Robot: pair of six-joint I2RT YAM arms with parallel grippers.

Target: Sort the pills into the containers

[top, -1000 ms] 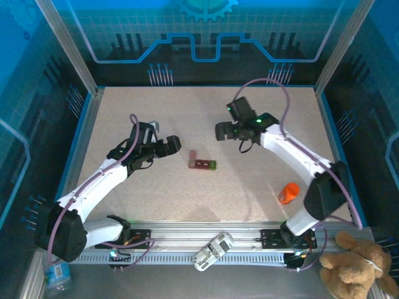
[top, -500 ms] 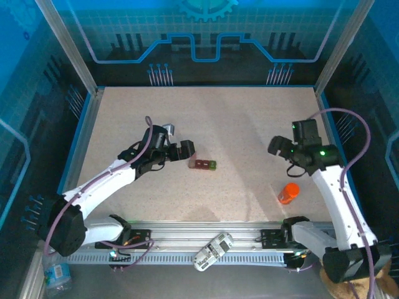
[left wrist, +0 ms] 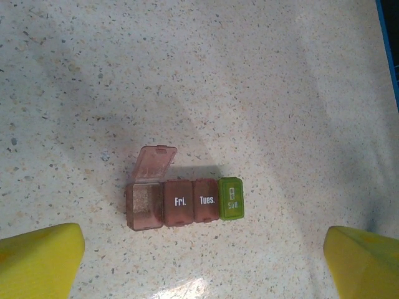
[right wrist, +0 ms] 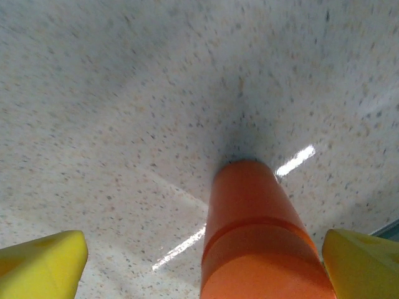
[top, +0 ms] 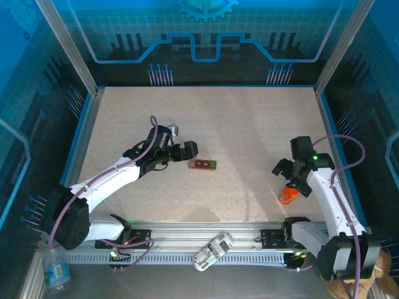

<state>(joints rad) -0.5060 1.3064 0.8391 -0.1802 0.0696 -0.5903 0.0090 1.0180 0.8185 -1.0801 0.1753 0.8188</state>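
Speckled tabletop (top: 249, 118); dark red green-ended compartment strip (left wrist: 184, 202), lid (left wrist: 156, 163) up for filling; left claw (left wrist: 201, 260) open beside; right claw (right wrist: 204, 265) open astride orange cylindrical bottle (right wrist: 252, 218).

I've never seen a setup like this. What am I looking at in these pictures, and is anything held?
Two white robot arms stand at the near edge of a speckled table. One picture looks down from above; the other two come from a camera on each wrist, its yellow fingertips at the bottom corners. The left gripper hovers open near the containers, a dark red strip with a green end, one lid up. The right gripper stands open around an orange bottle, so nothing is held.
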